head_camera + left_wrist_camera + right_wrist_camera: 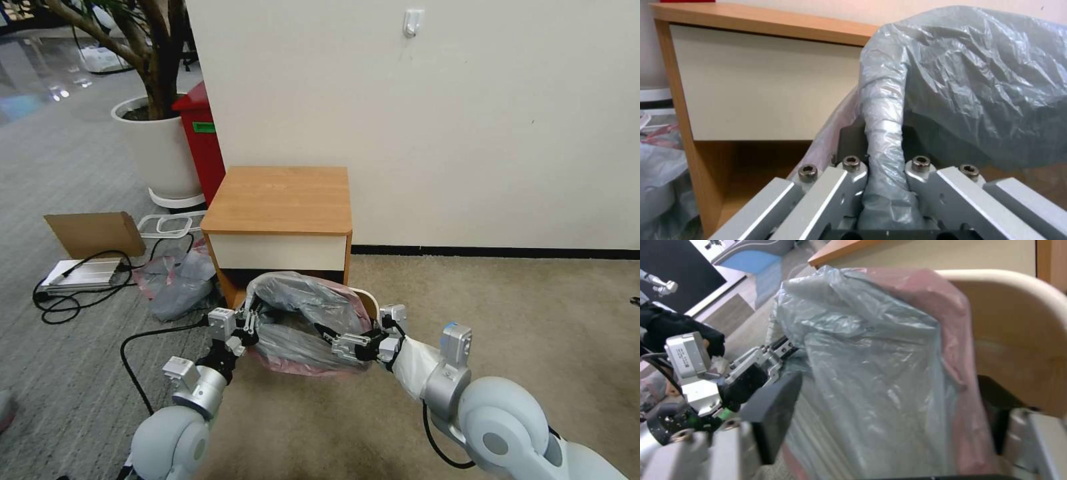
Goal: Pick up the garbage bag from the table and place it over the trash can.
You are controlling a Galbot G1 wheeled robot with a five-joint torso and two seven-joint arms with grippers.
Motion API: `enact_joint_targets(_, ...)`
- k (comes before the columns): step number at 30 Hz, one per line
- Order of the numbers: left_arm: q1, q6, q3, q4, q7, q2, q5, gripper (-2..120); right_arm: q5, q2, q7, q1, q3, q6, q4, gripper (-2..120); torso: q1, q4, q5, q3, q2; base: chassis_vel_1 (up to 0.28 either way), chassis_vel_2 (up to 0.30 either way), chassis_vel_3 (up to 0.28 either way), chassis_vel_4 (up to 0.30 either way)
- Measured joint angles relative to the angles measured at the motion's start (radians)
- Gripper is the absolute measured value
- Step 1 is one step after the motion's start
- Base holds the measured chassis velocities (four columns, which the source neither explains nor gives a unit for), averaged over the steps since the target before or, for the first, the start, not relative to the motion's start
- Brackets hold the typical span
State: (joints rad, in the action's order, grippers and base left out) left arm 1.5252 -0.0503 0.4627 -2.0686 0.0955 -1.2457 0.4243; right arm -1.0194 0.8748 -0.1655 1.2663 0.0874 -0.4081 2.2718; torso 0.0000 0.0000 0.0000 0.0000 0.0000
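The garbage bag (300,320), grey and translucent with a pink-red rim, hangs bunched over the cream trash can (369,298), on the carpet in front of the table (280,197). My left gripper (248,325) is at the bag's left side. In the left wrist view this gripper (882,166) is shut on a twisted strand of the bag (969,83). My right gripper (330,340) is at the bag's right side. In the right wrist view its dark fingers (773,413) stand wide apart with the bag (871,373) between them, beside the can's rim (1022,316).
A red bin (200,143) and a white plant pot (157,150) stand left of the table against the wall. A second plastic heap (177,280), black cables (80,293), a silver device (80,273) and cardboard (93,233) lie on the floor to the left. Open carpet lies to the right.
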Motion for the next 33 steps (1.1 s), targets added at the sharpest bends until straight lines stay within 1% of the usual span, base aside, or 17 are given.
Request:
enact_joint_targets(1,0.000,0.000,0.000,0.000,0.000,0.000,0.000,5,0.000,0.000,0.000,0.000,0.000,0.000,0.000,78,0.000,0.0000,0.0000,0.000,0.000,0.000,0.000,0.000,0.000)
enact_joint_targets(2,0.000,0.000,0.002,0.000,0.000,0.000,0.000,5,0.004,0.002,0.001,0.002,0.001,0.004,-0.002,75,0.000,0.0000,0.0001,0.000,0.000,0.000,0.000,0.000,0.000)
enact_joint_targets(3,0.000,0.000,0.003,0.002,0.000,-0.001,0.001,5,0.008,0.003,0.002,0.006,0.005,0.007,-0.002,68,0.000,0.0000,0.0000,0.000,0.000,0.000,0.000,0.000,0.000)
enact_joint_targets(4,0.000,0.000,0.003,0.003,0.000,-0.002,0.001,5,0.009,0.003,0.002,0.008,0.007,0.009,-0.002,65,0.000,0.0000,0.0000,0.000,0.000,0.000,0.000,0.000,0.000)
enact_joint_targets(5,0.000,0.000,0.003,0.006,-0.001,-0.003,0.001,5,0.011,0.004,0.003,0.011,0.010,0.011,-0.002,60,0.000,0.0000,0.0000,0.000,0.000,0.000,0.000,0.000,0.000)
enact_joint_targets(6,0.000,0.000,0.003,0.006,-0.001,-0.003,0.001,5,0.011,0.004,0.003,0.011,0.010,0.011,-0.002,60,0.000,0.0000,0.0000,0.000,0.000,0.000,0.000,0.000,0.000)
enact_joint_targets(10,-0.006,0.000,0.003,0.010,-0.002,-0.005,0.002,5,0.026,0.011,0.007,0.019,0.013,0.018,-0.005,41,0.000,0.0000,0.0000,0.000,0.000,0.000,0.000,0.000,0.000)
enact_joint_targets(11,-0.006,0.000,0.003,0.010,-0.002,-0.005,0.002,5,0.026,0.011,0.007,0.019,0.013,0.018,-0.005,41,0.000,0.0000,0.0000,0.000,0.000,0.000,0.000,0.000,0.000)
enact_joint_targets(15,-0.011,-0.001,0.011,0.013,-0.004,-0.004,0.018,5,0.043,0.016,0.015,0.028,0.017,0.023,-0.006,24,0.000,0.0000,0.0000,0.000,0.000,0.000,0.000,0.000,0.000)
enact_joint_targets(16,-0.011,-0.001,0.011,0.013,-0.004,-0.004,0.018,5,0.043,0.016,0.015,0.028,0.017,0.023,-0.006,24,0.000,0.0000,0.0000,0.000,0.000,0.000,0.000,0.000,0.000)
enact_joint_targets(19,-0.018,-0.003,0.020,0.018,-0.008,-0.003,0.031,5,0.065,0.019,0.028,0.038,0.021,0.032,-0.012,9,0.000,-0.0001,0.0000,0.000,0.000,0.000,0.000,0.000,0.000)
enact_joint_targets(20,-0.018,-0.003,0.020,0.018,-0.008,-0.003,0.031,5,0.065,0.019,0.028,0.038,0.021,0.032,-0.012,9,0.000,-0.0001,0.0000,0.000,0.000,0.000,0.000,0.000,0.000)
enact_joint_targets(22,-0.020,-0.003,0.023,0.018,-0.009,-0.001,0.034,5,0.069,0.021,0.030,0.039,0.023,0.035,-0.013,1,0.000,0.0000,0.0000,0.000,0.000,0.000,0.000,0.000,0.000)
enact_joint_targets(33,-0.017,-0.004,0.020,0.016,-0.008,-0.002,0.035,5,0.074,0.036,0.035,0.027,0.036,0.057,-0.015,0,0.000,-0.0001,0.0000,0.000,0.000,0.000,0.000,0.000,0.000)
